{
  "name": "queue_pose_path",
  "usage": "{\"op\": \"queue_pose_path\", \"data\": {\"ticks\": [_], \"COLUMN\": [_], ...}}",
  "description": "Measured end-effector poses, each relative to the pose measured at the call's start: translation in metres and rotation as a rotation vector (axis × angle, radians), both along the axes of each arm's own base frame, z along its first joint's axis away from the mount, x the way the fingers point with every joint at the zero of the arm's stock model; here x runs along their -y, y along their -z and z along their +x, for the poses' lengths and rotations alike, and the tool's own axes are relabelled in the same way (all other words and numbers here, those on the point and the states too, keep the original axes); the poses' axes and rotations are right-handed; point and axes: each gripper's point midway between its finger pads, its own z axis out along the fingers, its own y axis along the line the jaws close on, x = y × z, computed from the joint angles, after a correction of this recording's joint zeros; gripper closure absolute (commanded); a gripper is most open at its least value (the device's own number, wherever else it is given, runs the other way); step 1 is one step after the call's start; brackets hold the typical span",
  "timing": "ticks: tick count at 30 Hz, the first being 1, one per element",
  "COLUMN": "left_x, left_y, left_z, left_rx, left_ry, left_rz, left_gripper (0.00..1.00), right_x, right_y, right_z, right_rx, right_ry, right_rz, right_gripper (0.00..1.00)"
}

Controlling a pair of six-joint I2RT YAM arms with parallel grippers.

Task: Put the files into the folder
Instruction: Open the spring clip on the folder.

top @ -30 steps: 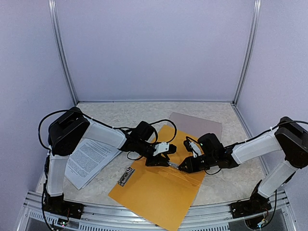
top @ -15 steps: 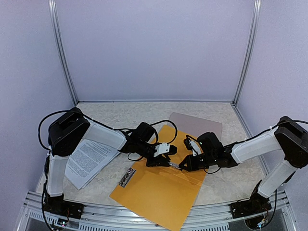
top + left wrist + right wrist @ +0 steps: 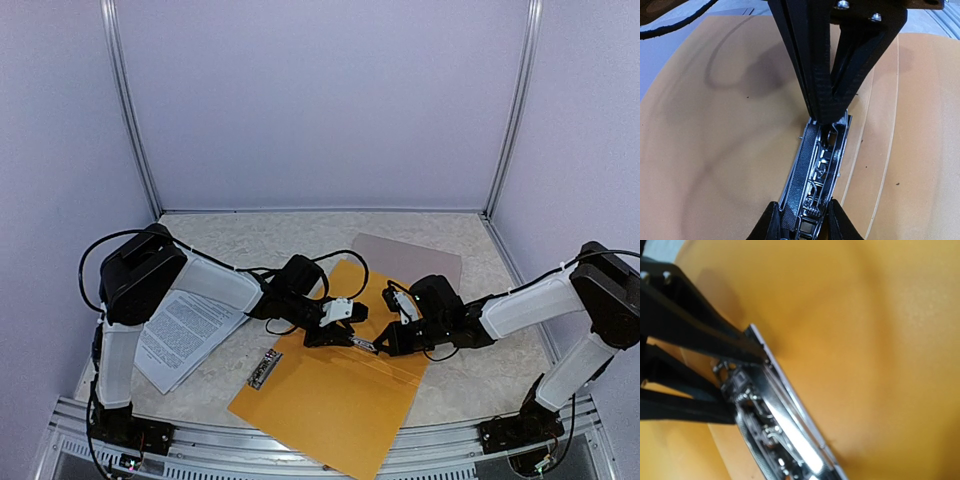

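The orange folder (image 3: 330,400) lies open and flat on the table, with a metal clip (image 3: 817,170) along its crease. My left gripper (image 3: 804,227) is shut on the near end of this clip, one finger on each side. My right gripper (image 3: 826,122) is shut, its tips pressing on the clip's far end. In the top view both grippers, left (image 3: 343,336) and right (image 3: 377,346), meet at the folder's middle. The files (image 3: 188,335), white printed sheets, lie on the table at the left, partly under my left arm. The right wrist view shows the clip (image 3: 775,425) against the orange cover.
A taupe cover (image 3: 410,260) lies behind the folder, partly under it. A second metal clip is fixed at the folder's left edge. The table's metal front rail (image 3: 300,460) runs just below the folder's near corner.
My right gripper's jaws have closed at the clip's end. The folder has shifted a little to the right. The left gripper has kept its hold.
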Motion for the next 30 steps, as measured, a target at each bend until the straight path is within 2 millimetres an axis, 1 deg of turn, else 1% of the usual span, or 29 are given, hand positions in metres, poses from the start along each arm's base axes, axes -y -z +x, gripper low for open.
{"op": "queue_pose_path", "data": {"ticks": [14,22,30], "left_x": [-0.0006,-0.002,-0.0024], "left_y": [0.0,0.0004,0.0004], "left_z": [0.0,0.0,-0.0004], "left_rx": [0.009,0.015,0.02], "left_ry": [0.001,-0.003,0.001], "left_rz": [0.001,0.002,0.0], "left_gripper": [0.73,0.73,0.73], "right_x": [0.0,0.0002,-0.001], "right_y": [0.0008,0.007,0.0077], "right_z": [0.0007,0.0016,0.0064], "right_rx": [0.004,0.013,0.036], "right_ry": [0.003,0.008,0.016], "right_rz": [0.0,0.002,0.0], "right_gripper": [1.0,1.0,1.0]}}
